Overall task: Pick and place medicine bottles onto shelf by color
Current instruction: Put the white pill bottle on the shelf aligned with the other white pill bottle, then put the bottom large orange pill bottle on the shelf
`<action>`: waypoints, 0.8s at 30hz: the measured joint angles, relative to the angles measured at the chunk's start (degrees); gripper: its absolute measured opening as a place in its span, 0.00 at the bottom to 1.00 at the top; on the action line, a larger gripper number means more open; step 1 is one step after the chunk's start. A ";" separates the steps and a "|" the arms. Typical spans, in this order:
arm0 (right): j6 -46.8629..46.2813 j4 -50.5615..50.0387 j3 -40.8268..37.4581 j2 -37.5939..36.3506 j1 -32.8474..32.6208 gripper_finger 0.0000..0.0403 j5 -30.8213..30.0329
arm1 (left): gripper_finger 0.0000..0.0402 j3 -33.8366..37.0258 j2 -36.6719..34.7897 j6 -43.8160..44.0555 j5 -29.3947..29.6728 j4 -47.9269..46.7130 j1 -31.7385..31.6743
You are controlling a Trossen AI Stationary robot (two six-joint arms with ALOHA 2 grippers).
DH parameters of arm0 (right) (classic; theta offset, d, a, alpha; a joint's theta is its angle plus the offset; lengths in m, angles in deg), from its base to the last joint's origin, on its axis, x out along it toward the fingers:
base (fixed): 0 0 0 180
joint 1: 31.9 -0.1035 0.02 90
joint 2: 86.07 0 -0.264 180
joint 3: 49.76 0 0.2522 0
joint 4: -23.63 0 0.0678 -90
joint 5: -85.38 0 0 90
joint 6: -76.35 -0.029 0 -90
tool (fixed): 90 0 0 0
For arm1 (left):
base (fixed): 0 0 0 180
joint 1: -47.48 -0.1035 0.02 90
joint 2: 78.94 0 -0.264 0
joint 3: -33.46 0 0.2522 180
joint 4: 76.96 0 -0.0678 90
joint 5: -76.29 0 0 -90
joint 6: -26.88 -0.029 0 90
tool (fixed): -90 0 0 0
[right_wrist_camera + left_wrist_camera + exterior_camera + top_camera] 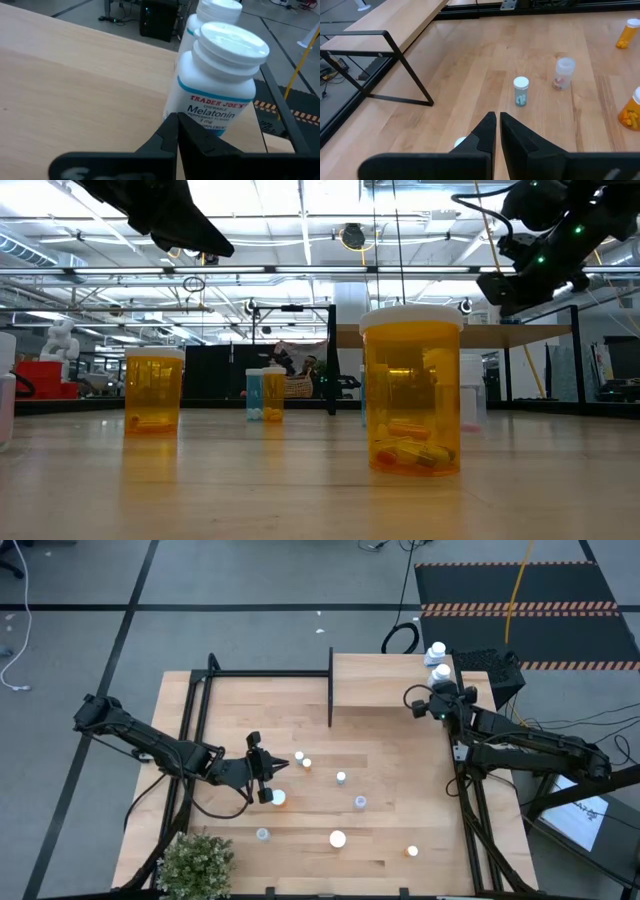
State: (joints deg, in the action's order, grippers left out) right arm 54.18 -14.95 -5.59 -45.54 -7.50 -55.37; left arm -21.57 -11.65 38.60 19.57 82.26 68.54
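2 white bottles [439,660] stand on the shelf [385,680], right at its far right corner, one just behind the other; the nearer one [215,80] reads "Melatonin" on its label. The right gripper [437,705] hovers beside them at the shelf's right edge, jaws pressed together and holding nothing.

Out on the counter [390,830] the small bottles sit scattered: 2 near the middle [302,759], 1 at [341,778], a pale one [360,802], another pale one toward the front left [262,834], a bigger white-capped one [338,838] and an orange one front right [412,852]. The low view puts an orange bottle [413,390] with pills right up close.

The left gripper [268,778] hangs above the counter's left-centre, jaws closed and empty, an orange bottle [277,798] just beside it. A green plant [195,862] sits at the front left corner.
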 joint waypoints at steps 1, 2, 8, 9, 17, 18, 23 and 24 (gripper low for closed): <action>0.37 0.35 0.00 0.00 0.00 0.00 0.02 | 0.06 0.00 0.00 0.00 0.00 0.00 0.00; 0.54 0.51 0.00 0.00 0.00 0.00 0.01 | 0.06 0.00 0.00 0.00 0.00 0.00 0.01; 0.83 0.89 0.00 -0.09 -0.14 0.00 0.31 | 0.06 0.00 0.00 0.00 -0.14 0.00 0.02; 0.87 1.48 0.00 -0.31 -0.25 0.00 1.47 | 0.06 0.00 0.00 0.00 -0.18 0.00 0.02; 3.33 12.21 2.31 -4.12 -4.77 0.00 10.57 | 0.06 0.00 0.00 0.02 -0.24 0.45 0.02; 4.11 14.24 2.76 -4.40 -5.94 0.00 11.20 | 0.06 0.00 0.00 -0.02 -0.25 0.88 0.02; 10.06 27.39 3.15 -4.15 -13.15 0.00 13.50 | 0.06 0.00 0.00 -1.74 -0.28 3.32 0.02; 11.01 29.22 3.15 -3.92 -14.52 0.00 13.37 | 0.06 0.00 -0.02 -2.16 -0.28 3.85 0.02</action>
State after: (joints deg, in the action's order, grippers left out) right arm 65.19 14.28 -2.44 -49.46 -22.02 -41.99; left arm -21.57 -11.67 36.44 19.29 86.11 68.56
